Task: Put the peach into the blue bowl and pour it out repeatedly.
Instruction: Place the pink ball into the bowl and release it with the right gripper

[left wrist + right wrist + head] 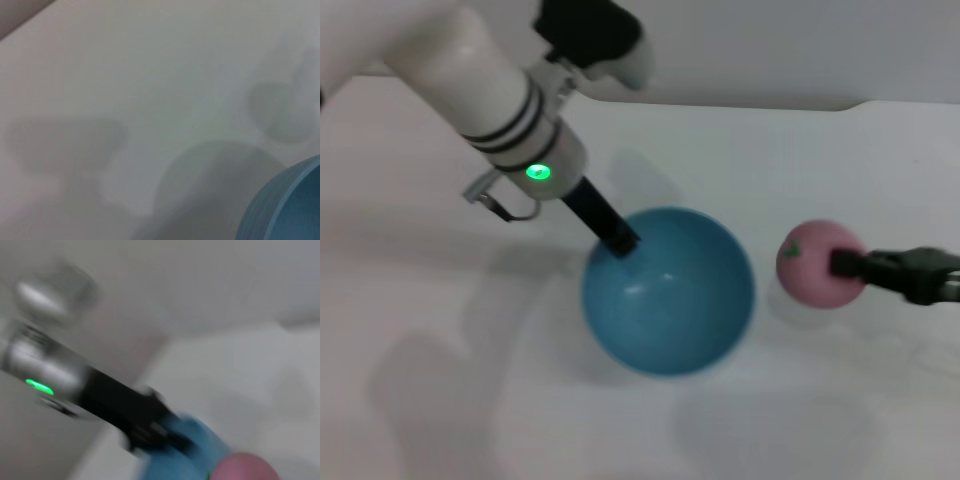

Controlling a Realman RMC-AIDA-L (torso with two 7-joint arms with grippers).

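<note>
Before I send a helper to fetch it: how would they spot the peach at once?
Start at the blue bowl in the middle of the white table, held at its rim by the left gripper. Just to its right the right gripper holds the peach: small, round, dusty pink, the only pink thing.

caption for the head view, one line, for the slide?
Left gripper holds the blue bowl by its rim while the right gripper carries the peach beside it over the white table.
</note>
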